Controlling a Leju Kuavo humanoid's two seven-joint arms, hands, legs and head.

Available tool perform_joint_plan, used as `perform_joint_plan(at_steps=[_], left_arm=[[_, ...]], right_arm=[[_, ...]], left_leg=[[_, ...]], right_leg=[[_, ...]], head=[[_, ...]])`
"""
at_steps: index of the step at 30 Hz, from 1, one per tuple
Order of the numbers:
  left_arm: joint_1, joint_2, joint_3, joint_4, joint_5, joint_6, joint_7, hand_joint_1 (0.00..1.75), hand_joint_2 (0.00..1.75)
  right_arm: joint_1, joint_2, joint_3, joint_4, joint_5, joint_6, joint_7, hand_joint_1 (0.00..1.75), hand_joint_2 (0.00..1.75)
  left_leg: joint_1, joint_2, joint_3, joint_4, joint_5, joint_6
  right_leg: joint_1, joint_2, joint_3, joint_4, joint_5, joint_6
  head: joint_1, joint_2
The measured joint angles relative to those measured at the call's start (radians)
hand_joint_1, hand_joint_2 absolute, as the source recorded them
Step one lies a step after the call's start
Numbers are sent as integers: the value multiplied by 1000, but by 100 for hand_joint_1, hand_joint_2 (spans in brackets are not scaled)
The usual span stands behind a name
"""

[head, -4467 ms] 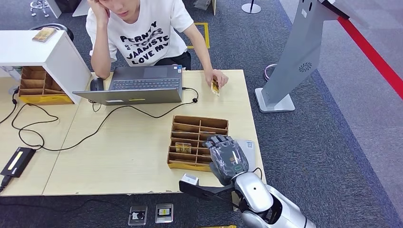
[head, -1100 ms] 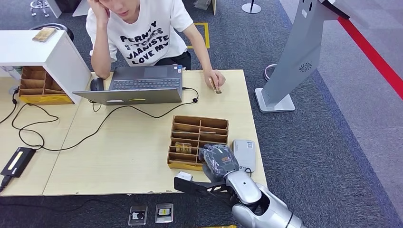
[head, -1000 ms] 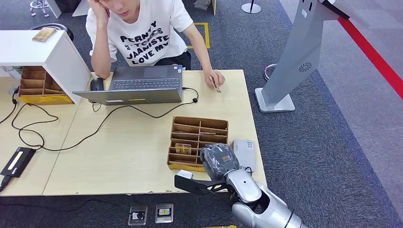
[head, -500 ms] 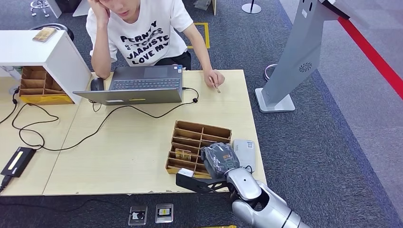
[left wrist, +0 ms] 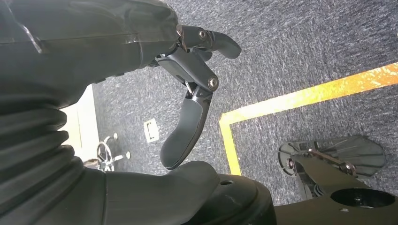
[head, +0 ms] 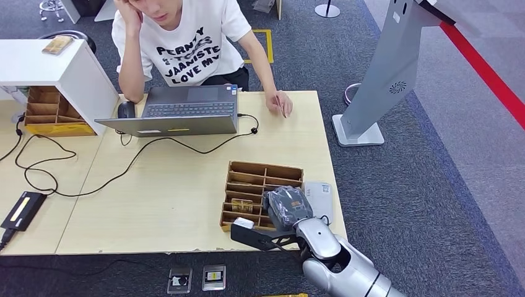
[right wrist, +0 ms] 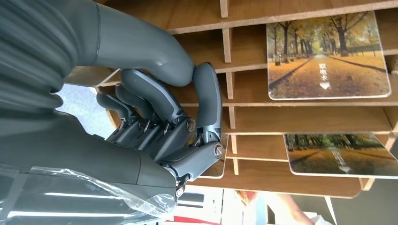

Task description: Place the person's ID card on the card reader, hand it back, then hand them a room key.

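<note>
Wooden slots are where my right hand (head: 286,207) sits now, at the near right corner of the card tray (head: 263,175). In the right wrist view its fingers (right wrist: 155,110) curl in against the thumb among the dividers; a card edge peeks out behind them, but I cannot tell whether it is pinched or just standing in its slot. My left hand (left wrist: 197,70) hangs over the carpet with fingers apart, holding nothing.

Two room key cards (right wrist: 328,56) with an autumn avenue print lean upright in their slots, one of them visible from the head view (head: 241,205). I judge them thin, stiff, light and glossy, so likely slippery; they stand up out of the slots. I would take one by its exposed edge, thumb one side and a finger the other. The tray sits skewed on the tabletop and looks light enough to slide if I push on it.

Just right of the tray lies the grey card reader (head: 319,197), touching or nearly touching my hand. Farther off, cables snake across the pale tabletop (head: 167,198) to a laptop (head: 179,111). At the far edge the person's hand (head: 277,102) holds a card (head: 283,110), seemingly the ID card, resting on the wood. Grey carpet, a yellow floor marking and a slanted grey kiosk (head: 390,68) lie beyond.
</note>
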Motion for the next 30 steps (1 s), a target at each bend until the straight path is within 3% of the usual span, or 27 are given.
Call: perform_joint_plan(at_steps=[3, 7, 8, 9, 30], left_arm=[[0, 0, 0, 0, 5, 1, 0, 0, 175], [1, 0, 0, 0, 11, 3, 0, 0, 175], [0, 0, 0, 0, 14, 3, 0, 0, 175], [0, 0, 0, 0, 15, 4, 0, 0, 175], [1, 0, 0, 0, 16, 4, -7, 0, 175]], right_arm=[[-5, 3, 0, 5, -3, -5, -6, 117, 175], [-12, 9, 0, 12, -6, -16, -16, 26, 175], [-14, 11, 0, 14, -6, -21, -19, 9, 175], [-17, 13, 0, 15, -5, -27, -22, 3, 175], [-34, 26, -9, 1, 23, -60, -22, 0, 175]], left_leg=[[0, 0, 0, 0, 0, 0], [0, 0, 0, 0, 0, 0], [0, 0, 0, 0, 0, 0], [0, 0, 0, 0, 0, 0], [0, 0, 0, 0, 0, 0]], right_leg=[[0, 0, 0, 0, 0, 0], [0, 0, 0, 0, 0, 0], [0, 0, 0, 0, 0, 0], [0, 0, 0, 0, 0, 0], [0, 0, 0, 0, 0, 0]], head=[[0, 0], [0, 0], [0, 0], [0, 0], [0, 0]])
